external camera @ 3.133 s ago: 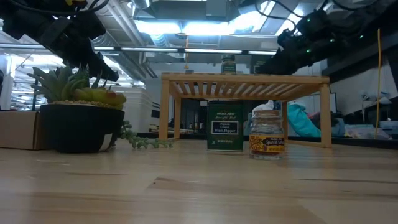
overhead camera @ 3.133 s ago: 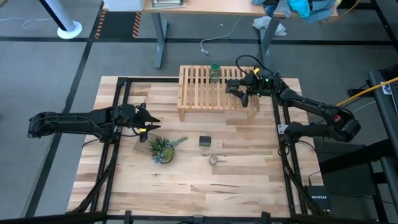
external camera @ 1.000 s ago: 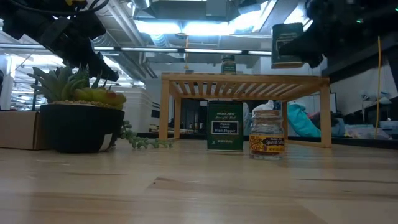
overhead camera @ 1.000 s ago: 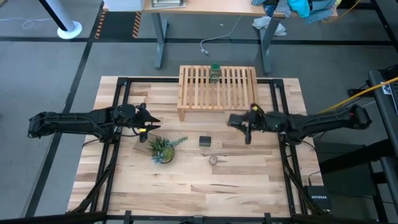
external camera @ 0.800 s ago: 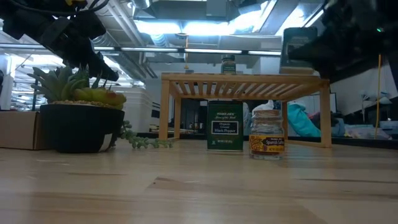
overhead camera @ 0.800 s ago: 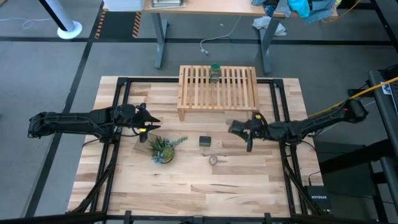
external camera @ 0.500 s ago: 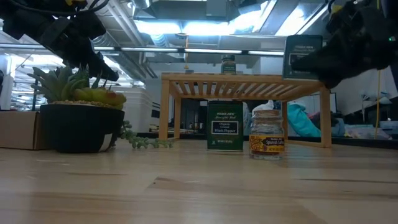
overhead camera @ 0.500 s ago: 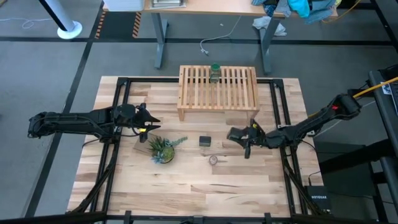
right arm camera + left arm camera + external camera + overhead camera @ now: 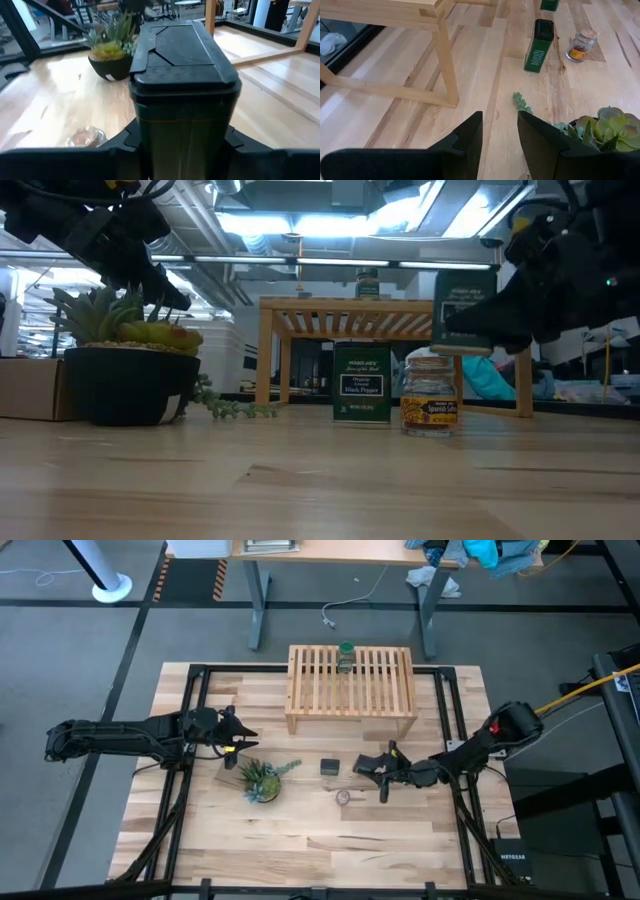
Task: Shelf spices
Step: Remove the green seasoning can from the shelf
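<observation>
Right now the right gripper [image 9: 384, 769], centre-right, clasps a dark tin [image 9: 463, 311] aloft; next, lower it onto the table. Left gripper [image 9: 232, 732] waits, unclenched.

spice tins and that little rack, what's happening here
The right gripper is shut on a dark spice tin, holding it in the air in front of the wooden shelf, near the tiny jar. A green-capped jar stands on the shelf. Another tin stands on the table. The left gripper waits, empty, above the plant.
</observation>
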You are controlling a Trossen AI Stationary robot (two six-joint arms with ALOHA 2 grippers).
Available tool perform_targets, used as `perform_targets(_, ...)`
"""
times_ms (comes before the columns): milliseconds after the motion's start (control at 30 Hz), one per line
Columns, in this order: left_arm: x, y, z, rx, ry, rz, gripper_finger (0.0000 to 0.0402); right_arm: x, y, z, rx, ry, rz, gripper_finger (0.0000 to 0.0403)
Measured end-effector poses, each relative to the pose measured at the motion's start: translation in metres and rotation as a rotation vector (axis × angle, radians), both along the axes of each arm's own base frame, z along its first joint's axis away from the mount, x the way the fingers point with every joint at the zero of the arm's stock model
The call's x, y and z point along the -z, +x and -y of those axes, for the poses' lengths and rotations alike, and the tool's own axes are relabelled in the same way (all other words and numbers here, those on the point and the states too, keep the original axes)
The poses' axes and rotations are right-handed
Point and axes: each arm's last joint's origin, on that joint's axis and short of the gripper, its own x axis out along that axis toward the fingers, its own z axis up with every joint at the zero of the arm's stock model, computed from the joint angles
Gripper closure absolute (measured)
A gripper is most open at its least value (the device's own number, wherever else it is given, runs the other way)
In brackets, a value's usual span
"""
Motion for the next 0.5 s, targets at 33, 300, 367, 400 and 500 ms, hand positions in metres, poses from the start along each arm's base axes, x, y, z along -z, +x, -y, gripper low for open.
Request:
perform_targets(33,0.0,0.0,0.0,0.0,0.0,0.001,0.0286,0.002,0.003,-0.001,0.0,-0.003,-0.01,0.0276)
perform_targets(300,0.0,0.0,0.0,0.0,0.0,-0.001,0.0286,0.014,0.016,-0.006,-0.004,-0.024,-0.062,0.0276)
perform_targets(367,0.0,0.0,0.0,0.0,0.0,-0.001,0.0286,0.017,0.017,-0.007,-0.004,-0.03,-0.076,0.0276)
perform_targets(400,0.0,0.0,0.0,0.0,0.0,0.0,0.0286,0.019,0.018,-0.007,-0.004,-0.033,-0.083,0.0272)
perform_targets(500,0.0,0.0,0.0,0.0,0.0,0.0,0.0286,0.023,0.019,-0.008,-0.005,-0.04,-0.101,0.0259)
